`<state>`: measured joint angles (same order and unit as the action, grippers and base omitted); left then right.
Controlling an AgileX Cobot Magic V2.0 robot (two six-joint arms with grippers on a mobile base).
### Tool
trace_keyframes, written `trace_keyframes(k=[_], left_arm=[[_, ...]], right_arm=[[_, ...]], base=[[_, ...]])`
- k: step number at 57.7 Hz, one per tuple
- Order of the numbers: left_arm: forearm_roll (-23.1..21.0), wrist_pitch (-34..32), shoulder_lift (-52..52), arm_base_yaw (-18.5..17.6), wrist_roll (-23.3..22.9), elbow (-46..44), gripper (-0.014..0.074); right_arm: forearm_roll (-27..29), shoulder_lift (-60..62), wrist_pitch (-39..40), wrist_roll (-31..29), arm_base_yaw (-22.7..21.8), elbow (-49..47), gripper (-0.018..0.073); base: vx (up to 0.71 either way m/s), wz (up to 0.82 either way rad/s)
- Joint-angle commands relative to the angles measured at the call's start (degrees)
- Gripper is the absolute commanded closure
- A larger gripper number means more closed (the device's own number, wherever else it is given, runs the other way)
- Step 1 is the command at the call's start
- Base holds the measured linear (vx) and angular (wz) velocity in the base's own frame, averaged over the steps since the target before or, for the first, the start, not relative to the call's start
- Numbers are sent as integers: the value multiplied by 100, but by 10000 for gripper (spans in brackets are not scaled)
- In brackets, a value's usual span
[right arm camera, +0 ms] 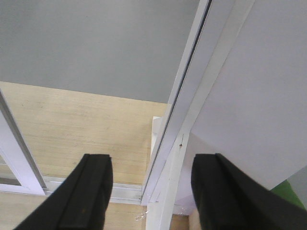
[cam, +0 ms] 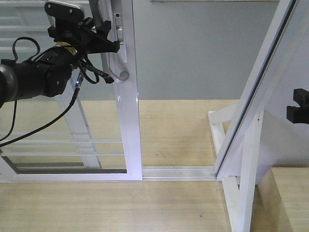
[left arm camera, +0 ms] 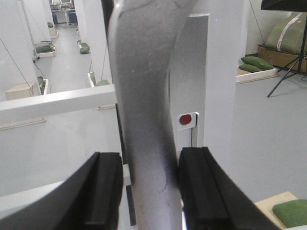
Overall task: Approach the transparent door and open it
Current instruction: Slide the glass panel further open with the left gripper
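Soft, even indoor light fills all three views, casting only faint shadows. On the transparent door (cam: 128, 125) the white frame looks nearly washed out. Its pull handle (left arm camera: 144, 120), very close to the left wrist camera, is blurred; the hall behind the handle is sharper.
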<state>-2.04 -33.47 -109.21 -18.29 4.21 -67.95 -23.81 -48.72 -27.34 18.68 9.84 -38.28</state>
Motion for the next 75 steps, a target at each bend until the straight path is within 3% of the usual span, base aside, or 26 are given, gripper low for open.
trace_keyframes(k=[1, 15, 28, 33, 42, 57, 75], left_arm=[[-299, -668, 210, 136, 51, -197, 198], [-893, -693, 219, 260, 102, -197, 198], [-906, -612, 226, 308, 102, -197, 198], [-1171, -612, 232, 308, 131, -197, 198], [-1808, -612, 237, 308, 574, -197, 198], [-2087, 59, 625, 462, 1562, -180, 198], [-2026, 741, 969, 860, 1651, -180, 198]], right_arm=[[-106, 48, 362, -23, -22, -171, 122], [-106, 48, 362, -23, -22, -171, 122], [-106, 48, 362, -23, -22, -171, 122], [-106, 48, 362, -23, -22, -171, 122], [-106, 48, 362, -23, -22, -171, 122], [-106, 48, 362, -23, -22, -171, 122], [-106, 48, 367, -23, -22, -171, 122]], base=[[0, 0], [0, 0], [0, 0], [0, 0], [0, 0], [0, 0], [0, 0]])
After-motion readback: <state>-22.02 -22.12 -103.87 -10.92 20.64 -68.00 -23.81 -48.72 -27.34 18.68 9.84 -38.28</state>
